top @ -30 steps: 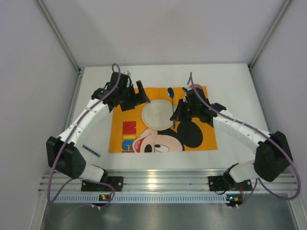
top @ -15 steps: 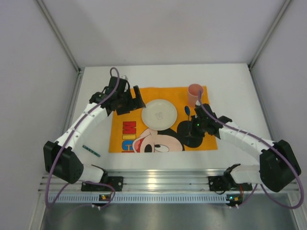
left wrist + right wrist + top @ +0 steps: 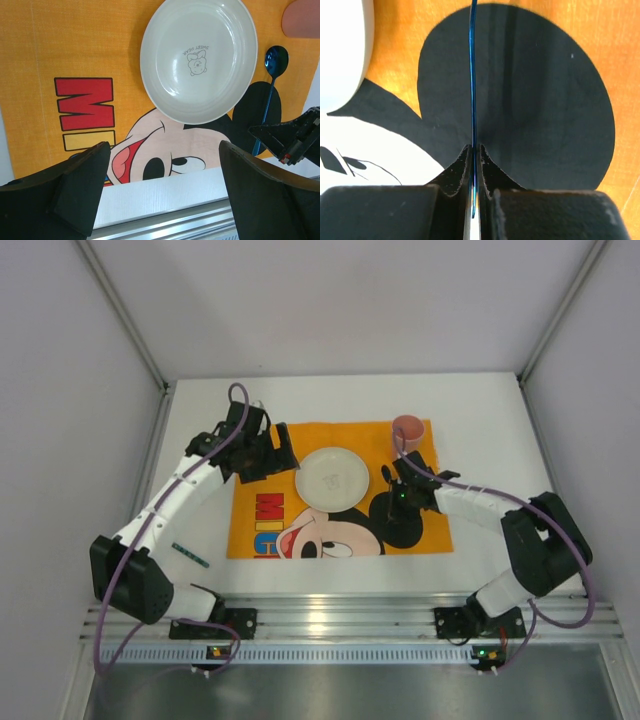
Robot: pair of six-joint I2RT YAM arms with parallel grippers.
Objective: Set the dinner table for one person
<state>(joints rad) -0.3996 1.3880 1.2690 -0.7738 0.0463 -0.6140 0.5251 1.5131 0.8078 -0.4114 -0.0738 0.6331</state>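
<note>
On the white dinner table (image 3: 490, 430) lies an orange Mickey Mouse placemat (image 3: 247, 525). A white plate (image 3: 332, 478) sits on the mat's far middle, with a pink cup (image 3: 407, 429) at its far right corner. My right gripper (image 3: 397, 496) is shut on the handle of a blue spoon (image 3: 388, 473), which lies low over the mat just right of the plate. In the right wrist view the thin spoon handle (image 3: 473, 75) runs up from between the closed gripper (image 3: 474, 150). My left gripper (image 3: 278, 454) is open and empty left of the plate. Its wrist view shows the gripper (image 3: 162, 147), the plate (image 3: 198, 55) and the spoon (image 3: 276, 58).
A small teal utensil (image 3: 190, 554) lies on the bare table left of the mat. Grey walls close in the sides and back. An aluminium rail (image 3: 340, 620) runs along the near edge. In the left wrist view the right gripper (image 3: 295, 140) shows beside the spoon.
My right gripper has brought the blue spoon from over the plate's right edge down to the mat right of the plate, uncovering the cup. The left gripper has barely shifted.
</note>
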